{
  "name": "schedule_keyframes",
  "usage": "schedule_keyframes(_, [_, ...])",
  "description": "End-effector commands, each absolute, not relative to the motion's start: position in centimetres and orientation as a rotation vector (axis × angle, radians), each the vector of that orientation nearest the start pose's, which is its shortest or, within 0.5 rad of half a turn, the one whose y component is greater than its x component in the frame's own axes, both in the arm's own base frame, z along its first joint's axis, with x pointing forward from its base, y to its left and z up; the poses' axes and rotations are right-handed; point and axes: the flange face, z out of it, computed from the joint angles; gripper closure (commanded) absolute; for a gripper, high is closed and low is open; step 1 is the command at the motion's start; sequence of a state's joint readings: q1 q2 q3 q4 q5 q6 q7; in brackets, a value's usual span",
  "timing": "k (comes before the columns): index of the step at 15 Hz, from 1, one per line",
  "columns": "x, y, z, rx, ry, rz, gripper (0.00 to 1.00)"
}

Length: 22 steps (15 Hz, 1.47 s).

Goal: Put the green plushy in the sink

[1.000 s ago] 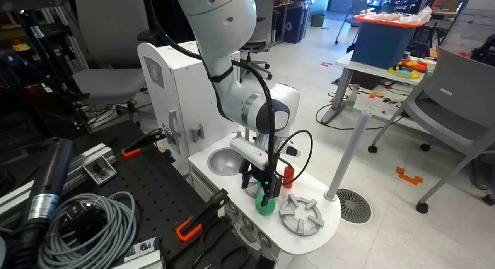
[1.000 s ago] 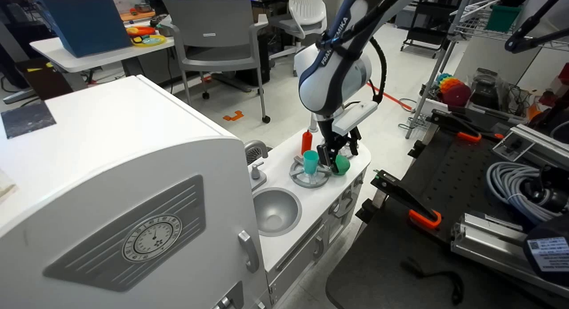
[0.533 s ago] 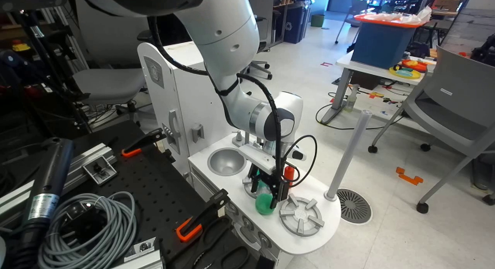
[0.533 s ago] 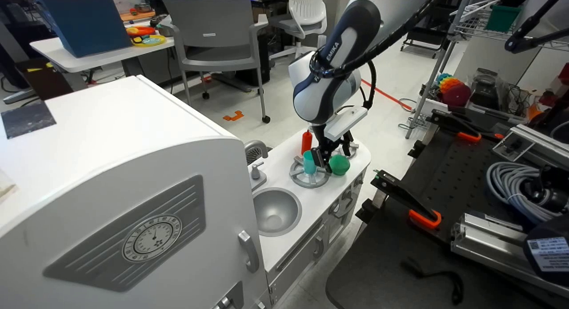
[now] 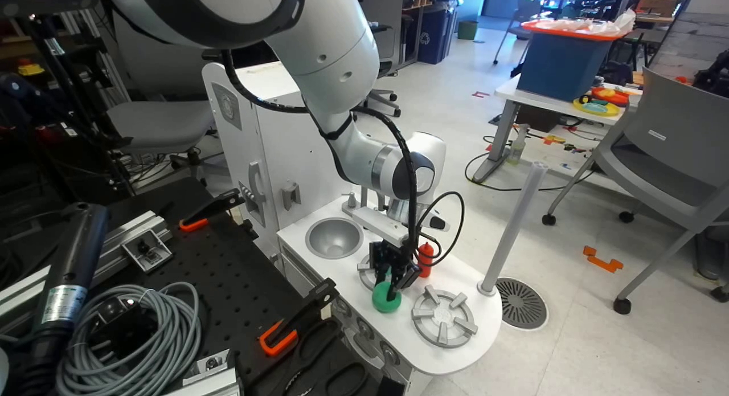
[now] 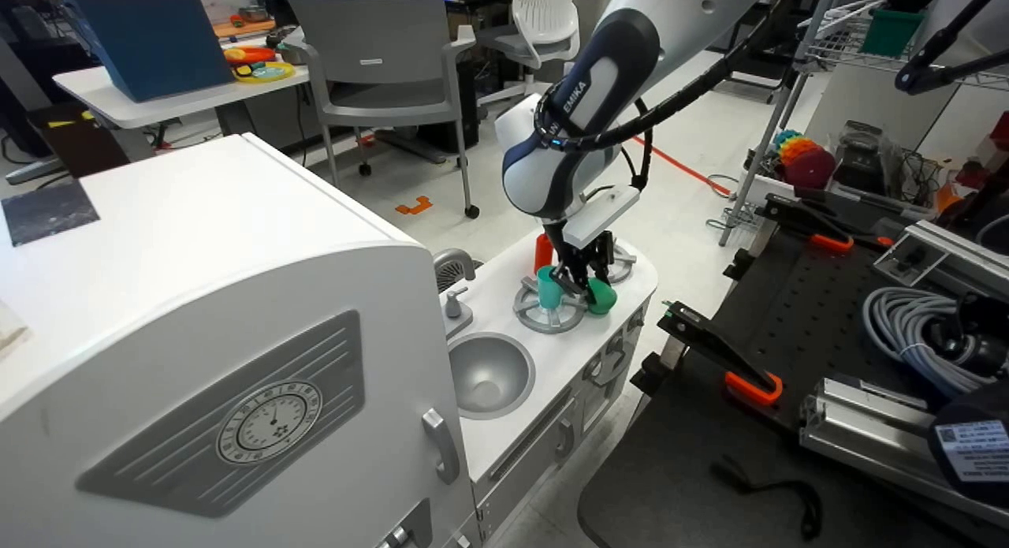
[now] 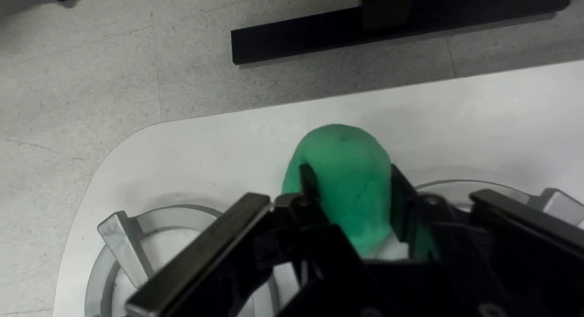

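Note:
The green plushy [image 7: 346,171], a bright green soft ball, sits on the white toy counter between the two burners. My gripper [image 7: 349,173] reaches down around it and is shut on it, one black finger [image 7: 308,180] pressing into its side and the opposite finger against the other side. In both exterior views the plushy [image 5: 385,302] shows partly behind the fingers, low at the counter's front edge. The sink [image 6: 511,367] is a round grey basin with nothing in it. Its curved faucet [image 6: 455,256] rises behind it.
A teal cup [image 6: 550,286] stands on the burner [image 6: 542,322] between the plushy and the sink. Behind it is a red bottle [image 5: 425,259]. Another burner [image 5: 443,316] and a grey upright tube [image 5: 512,231] occupy the counter's rounded end. A tall white cabinet [image 6: 236,240] borders the sink.
The jaws, wide apart earlier, have come together on the green plushy. The gripper was already above it, then settled around it. The plushy has shifted slightly toward the sink.

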<state>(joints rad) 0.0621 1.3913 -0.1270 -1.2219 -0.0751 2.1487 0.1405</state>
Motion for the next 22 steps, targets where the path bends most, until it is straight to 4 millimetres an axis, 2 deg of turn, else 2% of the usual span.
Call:
schedule_keyframes(1, [62.0,-0.6,-9.8,-3.256,0.071,0.773,0.92])
schedule_keyframes(2, [61.9,0.0,-9.4,-3.246,0.057,0.767,0.97])
schedule_keyframes(3, [61.7,0.7,-8.8,-3.229,0.042,0.769,0.94])
schedule_keyframes(5, [61.0,1.9,-7.6,-3.200,-0.003,0.796,0.97])
schedule_keyframes(6, [60.5,2.6,-6.9,-3.184,-0.028,0.813,0.95])
schedule_keyframes(9, [59.4,7.0,-3.7,-3.083,-0.123,0.860,0.95])
schedule_keyframes(11, [60.0,10.0,-1.3,-3.050,-0.151,0.787,0.95])
schedule_keyframes(13, [61.6,12.3,0.4,-3.033,-0.176,0.690,0.95])
schedule_keyframes(15, [63.6,13.4,0.4,-3.061,-0.200,0.622,0.95])
schedule_keyframes(17, [65.2,13.3,-0.6,-3.098,-0.194,0.590,0.95])
schedule_keyframes(20, [66.4,13.0,-3.8,-3.164,-0.212,0.576,0.95])
schedule_keyframes(22, [66.5,13.6,-6.3,-3.194,-0.267,0.569,0.95])
